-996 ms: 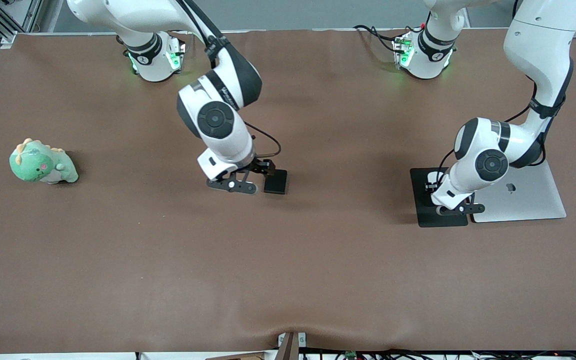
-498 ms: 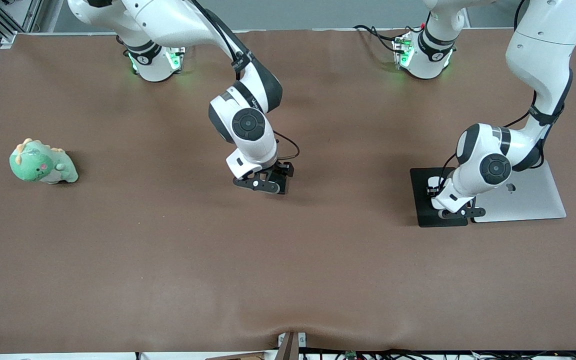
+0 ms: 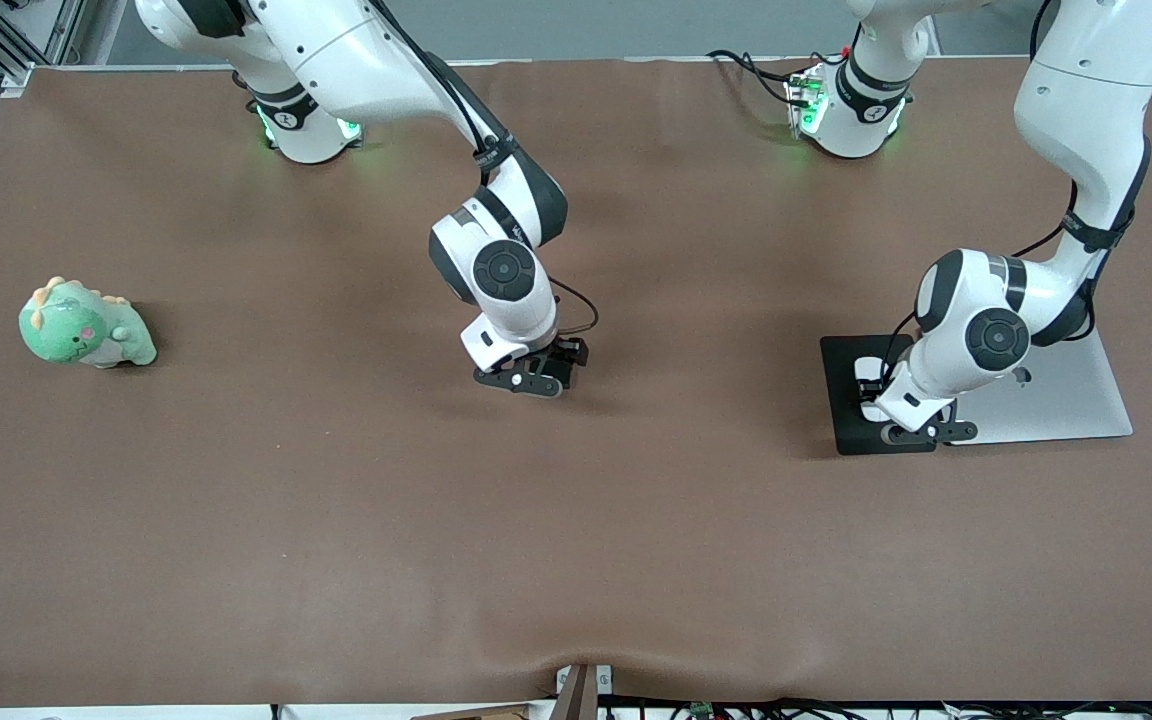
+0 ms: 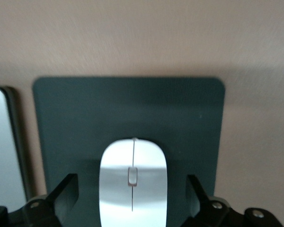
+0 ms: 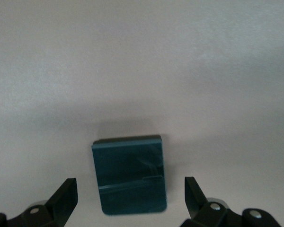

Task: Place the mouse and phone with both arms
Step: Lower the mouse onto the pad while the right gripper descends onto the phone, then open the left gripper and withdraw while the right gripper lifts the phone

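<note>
The white mouse [image 4: 133,182] lies on the black mouse pad [image 4: 85,113]. My left gripper [image 4: 132,198] is open low over it, one finger on each side and neither touching. In the front view the left gripper [image 3: 921,432] is over the pad [image 3: 848,432], and a bit of the mouse [image 3: 869,366] shows beside the wrist. The black phone [image 5: 130,172] lies flat on the brown table. My right gripper [image 5: 130,198] is open just above it, with a gap on both sides. In the front view the right gripper [image 3: 526,381] hides the phone.
A silver laptop [image 3: 1056,395] lies closed beside the mouse pad, toward the left arm's end; its edge shows in the left wrist view [image 4: 2,142]. A green dinosaur plush [image 3: 84,325] sits at the right arm's end of the table.
My right gripper has moved toward the left arm's end and come down over the phone, covering it in the front view. My left gripper has opened wider over the mouse.
</note>
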`<move>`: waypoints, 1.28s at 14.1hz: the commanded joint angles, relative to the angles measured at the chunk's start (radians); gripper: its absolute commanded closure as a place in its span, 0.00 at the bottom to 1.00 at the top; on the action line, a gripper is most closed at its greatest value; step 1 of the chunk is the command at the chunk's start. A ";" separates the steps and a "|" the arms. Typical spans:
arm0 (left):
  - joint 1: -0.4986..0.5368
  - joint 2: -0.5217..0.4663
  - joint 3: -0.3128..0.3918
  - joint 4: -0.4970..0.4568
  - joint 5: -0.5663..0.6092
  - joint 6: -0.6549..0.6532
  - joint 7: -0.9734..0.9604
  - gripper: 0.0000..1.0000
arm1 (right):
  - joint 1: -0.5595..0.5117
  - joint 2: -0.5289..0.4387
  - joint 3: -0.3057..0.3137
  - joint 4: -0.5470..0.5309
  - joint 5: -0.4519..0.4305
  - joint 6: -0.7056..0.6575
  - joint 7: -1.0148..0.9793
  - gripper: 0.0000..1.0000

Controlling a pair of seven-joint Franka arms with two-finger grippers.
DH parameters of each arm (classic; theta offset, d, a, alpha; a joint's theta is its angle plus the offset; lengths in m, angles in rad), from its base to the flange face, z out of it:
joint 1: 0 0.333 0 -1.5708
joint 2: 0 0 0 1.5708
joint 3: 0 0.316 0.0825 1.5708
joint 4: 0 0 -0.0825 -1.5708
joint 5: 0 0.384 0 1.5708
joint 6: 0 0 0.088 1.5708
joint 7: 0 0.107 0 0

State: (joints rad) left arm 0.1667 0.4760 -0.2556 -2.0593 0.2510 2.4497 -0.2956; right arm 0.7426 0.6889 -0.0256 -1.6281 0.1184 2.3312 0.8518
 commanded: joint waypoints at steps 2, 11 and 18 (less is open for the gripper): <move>0.010 -0.154 -0.028 0.068 -0.056 -0.206 -0.007 0.00 | 0.017 0.043 -0.010 0.010 0.009 0.051 -0.002 0.00; 0.014 -0.221 -0.051 0.615 -0.068 -0.891 0.094 0.00 | 0.029 0.087 -0.011 0.042 -0.002 0.051 0.003 0.00; 0.007 -0.267 -0.067 0.726 -0.073 -1.065 0.150 0.00 | 0.023 0.107 -0.013 0.056 -0.003 0.053 0.003 0.00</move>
State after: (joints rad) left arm 0.1721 0.2273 -0.3177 -1.3610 0.1915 1.4150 -0.1670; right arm 0.7679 0.7739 -0.0387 -1.6071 0.1178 2.3835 0.8521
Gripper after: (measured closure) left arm 0.000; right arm 0.000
